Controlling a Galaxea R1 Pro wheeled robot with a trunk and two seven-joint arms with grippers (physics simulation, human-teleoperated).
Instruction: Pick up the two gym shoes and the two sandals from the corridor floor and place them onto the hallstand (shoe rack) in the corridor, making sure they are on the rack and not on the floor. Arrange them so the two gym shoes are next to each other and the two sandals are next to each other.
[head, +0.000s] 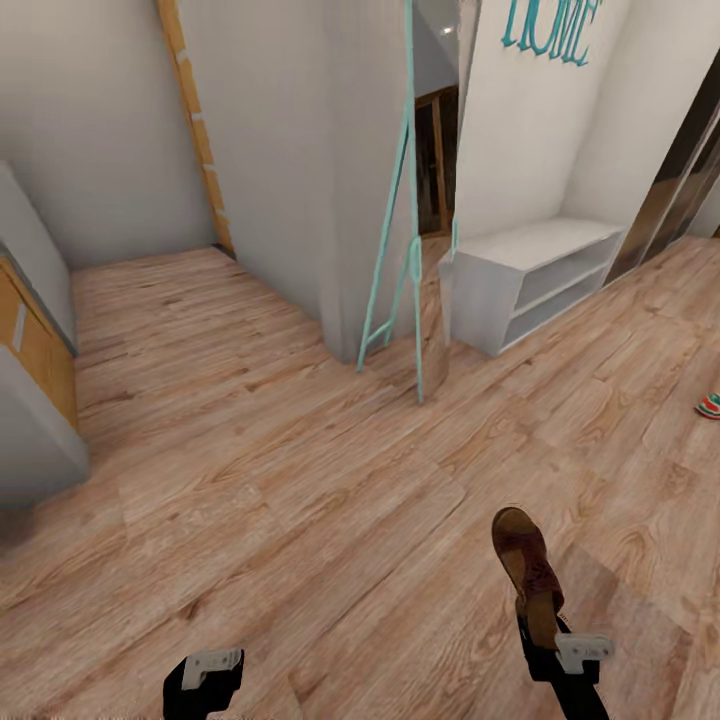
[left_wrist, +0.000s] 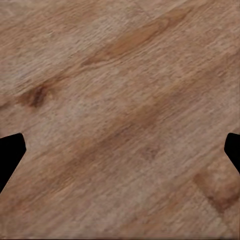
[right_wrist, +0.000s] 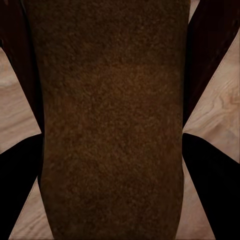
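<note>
Clearly right hand (head: 540, 625) clamps sandal (head: 527, 570), toe pointing away, seemingly towards hallstand (head: 530, 280)

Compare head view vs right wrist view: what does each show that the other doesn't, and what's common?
Head view alone: the hallstand against the far wall, a gym shoe cut off by the picture's right edge, a teal ladder-like frame, the left gripper over bare planks.

Right wrist view alone: the sandal's suede-like grain up close, with the dark fingers flanking it.

Both: the brown sandal held in the right gripper above the corridor floor.
</note>
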